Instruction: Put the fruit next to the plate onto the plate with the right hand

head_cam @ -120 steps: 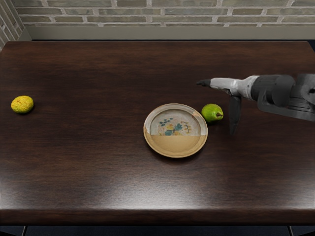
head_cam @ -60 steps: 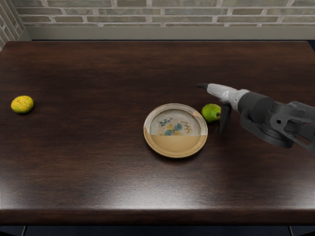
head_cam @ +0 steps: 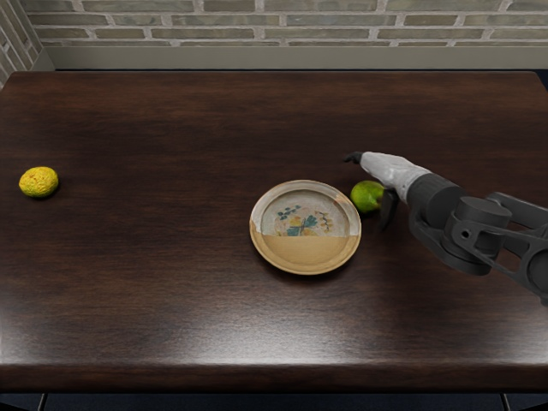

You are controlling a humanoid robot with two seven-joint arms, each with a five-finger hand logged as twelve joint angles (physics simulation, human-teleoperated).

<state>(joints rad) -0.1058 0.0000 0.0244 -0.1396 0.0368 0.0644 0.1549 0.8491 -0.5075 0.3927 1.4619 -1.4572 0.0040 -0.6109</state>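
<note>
A green fruit (head_cam: 364,197) lies on the table just right of the painted, tan-rimmed plate (head_cam: 305,253), almost touching its rim. My right hand (head_cam: 372,185) reaches in from the right and sits over the fruit. Its fingers (head_cam: 377,162) stretch out straight across the fruit's top and far side. The dark thumb (head_cam: 388,210) hangs down at the fruit's right side. The hand is open and the fruit still rests on the table, its right part hidden by the hand. The left arm does not show.
A yellow, rough-skinned fruit (head_cam: 38,181) lies far off at the table's left edge. The dark wooden table (head_cam: 171,300) runs back to a brick wall. My right forearm (head_cam: 467,231) hangs over the table right of the plate.
My right hand has dropped lower and moved left, from beside the green fruit to straddling it, and the forearm has swung down. The fruit and plate have not moved.
</note>
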